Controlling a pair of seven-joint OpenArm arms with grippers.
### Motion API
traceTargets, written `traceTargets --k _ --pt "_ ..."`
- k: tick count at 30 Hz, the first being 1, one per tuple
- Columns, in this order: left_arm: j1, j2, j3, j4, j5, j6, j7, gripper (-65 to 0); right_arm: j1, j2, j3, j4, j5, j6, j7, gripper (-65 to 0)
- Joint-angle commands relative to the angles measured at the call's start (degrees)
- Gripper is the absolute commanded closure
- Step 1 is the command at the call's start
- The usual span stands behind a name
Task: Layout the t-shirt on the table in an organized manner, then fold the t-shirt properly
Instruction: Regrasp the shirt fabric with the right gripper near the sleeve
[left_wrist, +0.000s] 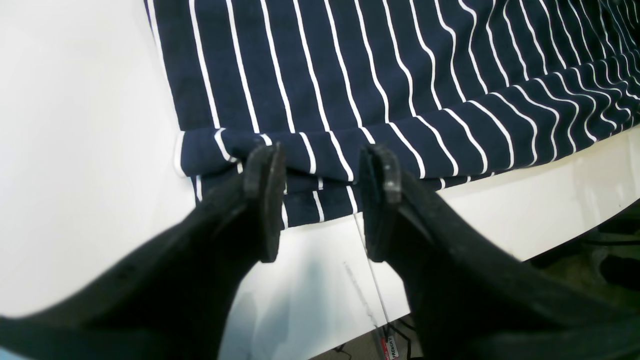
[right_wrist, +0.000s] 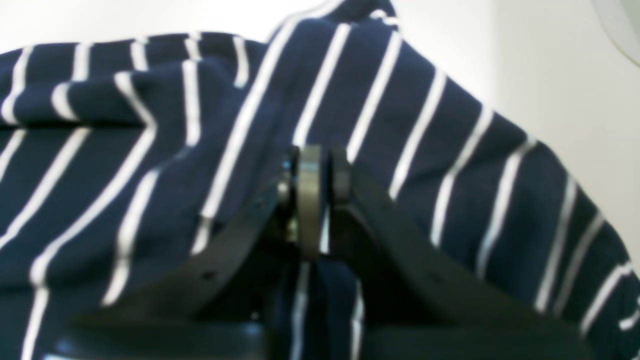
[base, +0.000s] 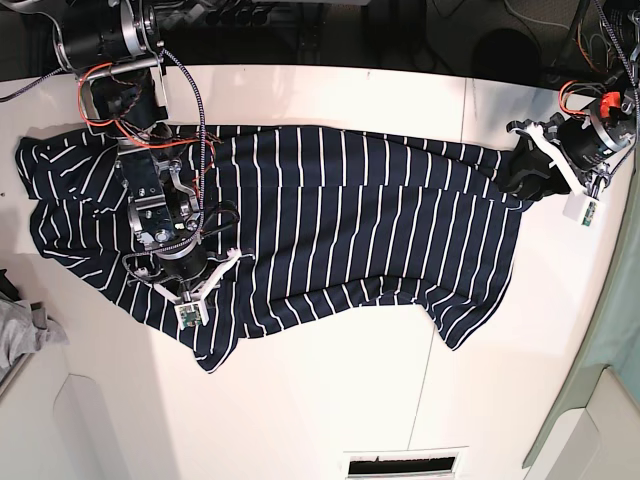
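Here the t-shirt (base: 330, 230) lay lengthwise across the tabletop (base: 330, 400), its rolled hem just ahead of the released left claw (left_wrist: 322, 200) at one end, the right claw (right_wrist: 317, 200) clenched on fabric at the other.

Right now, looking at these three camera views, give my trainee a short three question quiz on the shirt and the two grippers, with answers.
1. True or false: the right gripper is shut on the t-shirt.
2. How do the left gripper's jaws stand? A) open, at the folded hem; B) shut on a sleeve; C) open, over bare table.
3. Fill in: the shirt lies spread on the white ____.

Key
1. True: its jaws pinch a raised fold of striped fabric.
2. A: the jaws are apart, with the hem between the tips.
3. table.
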Motion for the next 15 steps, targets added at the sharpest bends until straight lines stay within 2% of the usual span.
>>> traceTargets --k 1,3,5,9,10,11,15 --pt "-0.3 -0.8 -0.4 0.8 -0.8 -0.4 -1.2 -27.1 1.5 0.0 0.1 0.7 0.0 0.8 1.3 0.0" --pt "-0.3 -0.8 -0.4 0.8 -0.8 -0.4 -1.2 -27.1 1.5 0.0 0.1 0.8 0.0 1.4 1.4 -0.2" --pt "-0.3 -0.8 -0.4 0.8 -0.8 -0.4 -1.2 -27.1 1.5 -0.1 0.1 1.0 0.1 1.4 1.4 -5.8" --pt "-0.3 -0.8 -0.4 0.8 -0.8 -0.4 -1.2 -27.1 1.6 -0.3 0.1 1.6 3.7 1.4 1.4 -32.6" --pt "-0.3 -0.8 -0.4 0.8 -0.8 -0.4 -1.2 -27.1 1.6 -0.4 0.1 1.6 5.1 1.4 1.4 -37.4" --pt "-0.3 -0.8 -0.4 0.8 -0.8 -0.4 -1.2 -27.1 1.5 -0.7 0.1 1.6 5.7 1.6 1.4 -40.0" --pt "-0.3 -0.8 -0.4 0.8 -0.9 -0.4 -1.2 -27.1 1.6 -2.3 0.1 1.6 2.8 1.6 1.3 -40.5"
